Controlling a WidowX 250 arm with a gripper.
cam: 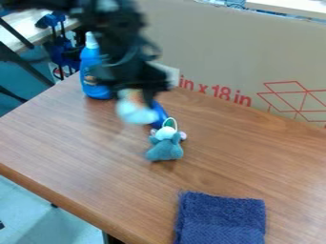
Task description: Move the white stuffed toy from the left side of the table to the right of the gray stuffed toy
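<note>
Black two-finger gripper (pixel 141 91) hung over the table's far-left part, clamped, as far as the blur let me judge, on a pale blue-and-white soft-looking object (pixel 135 113). Object sat just left of and above a small grey-blue plush toy (pixel 166 148) with a white loop. Held piece looked light, pliable, unlikely to break; a grip round its thickest part seemed surest, since an edge hold might let it sag or twist. Close by: shiny blue item (pixel 158 116) behind the plush, blue plastic bottle with white cap (pixel 93 71), tall enough to get knocked. Folded navy cloth (pixel 221 219) lay nearer the camera, well apart; large cardboard panel (pixel 210 52) walled off the back.
</note>
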